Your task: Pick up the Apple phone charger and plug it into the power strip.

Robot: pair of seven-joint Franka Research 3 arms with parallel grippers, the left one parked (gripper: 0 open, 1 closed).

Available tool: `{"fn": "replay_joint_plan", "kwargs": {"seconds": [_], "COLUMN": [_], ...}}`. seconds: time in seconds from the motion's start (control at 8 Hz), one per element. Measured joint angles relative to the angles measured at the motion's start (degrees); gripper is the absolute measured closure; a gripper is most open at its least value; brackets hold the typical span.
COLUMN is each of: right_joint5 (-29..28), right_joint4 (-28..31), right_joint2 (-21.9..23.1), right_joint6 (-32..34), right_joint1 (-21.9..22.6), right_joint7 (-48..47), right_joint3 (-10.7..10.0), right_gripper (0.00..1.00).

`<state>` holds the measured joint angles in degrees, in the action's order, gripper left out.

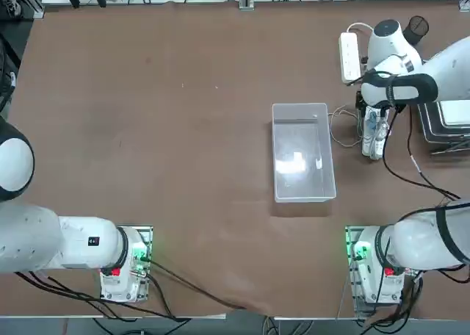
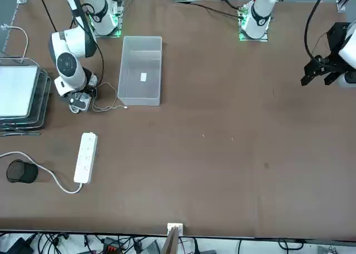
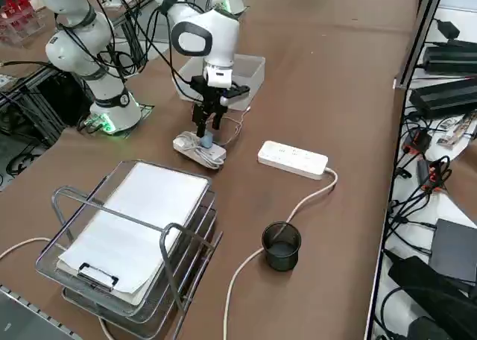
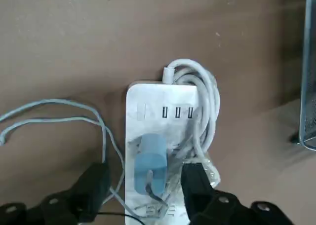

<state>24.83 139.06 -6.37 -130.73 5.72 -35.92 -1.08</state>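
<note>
In the top view, the right gripper (image 1: 374, 133) hung low over a white bar wound with cord (image 1: 377, 138) near the table's right edge, just beside a clear plastic bin (image 1: 302, 152). The power strip (image 1: 349, 56) lay farther from the robot's base, apart from the bar, its cord curling off its far end.

In the front view, the gripper (image 2: 79, 99) sat right over the wound bar, with the charger's thin cable (image 2: 105, 101) looping on the table toward the bin. The power strip (image 2: 85, 156) lay well apart from it, toward the camera, beside a black cup (image 2: 21, 171).

In the right side view, the gripper (image 3: 205, 133) pointed down at a slant toward the bar, beside a wire tray (image 3: 134, 235) holding a white board.

In the wrist view, the Apple phone charger (image 4: 150, 158) sat as a small pale blue-grey block on top of the wound bar (image 4: 163, 136). The 2 fingers (image 4: 94, 185) stood apart on either side of it, not yet touching it; nothing was gripped.

To do this step well, the fingers should probably come down square on the block's 2 flat sides and clear of the wound cord beside it. A centred, low grip would keep the block from twisting, and a straight, slow lift would let the thin cable trail without dragging the bar along.
</note>
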Motion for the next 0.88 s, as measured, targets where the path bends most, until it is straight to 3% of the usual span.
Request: {"fn": "replay_joint_plan", "kwargs": {"seconds": [0.25, 0.5, 0.88], "right_joint5": [0.0, 0.0, 0.0], "right_joint4": [0.0, 0.0, 0.0], "right_joint2": [-0.5, -1.2, -1.6], "right_joint6": [0.0, 0.0, 0.1], "right_joint1": [-0.2, -0.4, -0.6], "right_joint7": [-0.5, -0.7, -1.0], "right_joint3": [0.0, -0.1, -0.2], "right_gripper": [0.19, 0.2, 0.35]}}
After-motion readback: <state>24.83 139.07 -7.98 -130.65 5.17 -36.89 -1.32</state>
